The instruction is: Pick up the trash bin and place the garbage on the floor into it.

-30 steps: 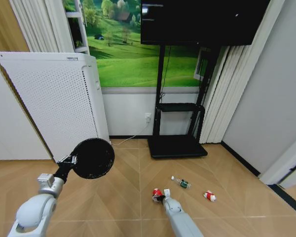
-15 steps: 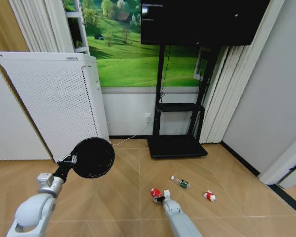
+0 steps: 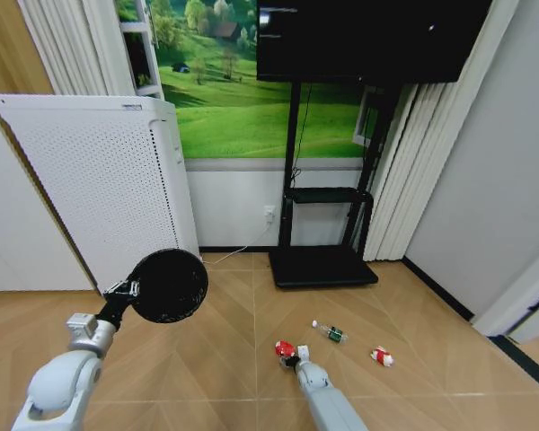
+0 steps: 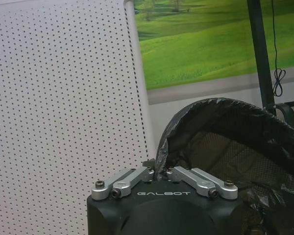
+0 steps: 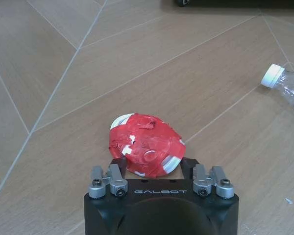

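— Right pincer point(image 5: 154, 169) sits low at the floor point(image 5: 63, 73), jaws spread either side of the crushed red can point(image 5: 146, 145), not yet clamped. It could skid away on the smooth wood if they close off-centre.

— And the left pincer point(image 4: 157, 172)?

— Pinched together on the rim of the trash bin point(image 3: 169, 285), held up off the floor. Such a thin hold may let it swing. The bottle point(image 3: 329, 333) and packet point(image 3: 382, 357) lie further right.
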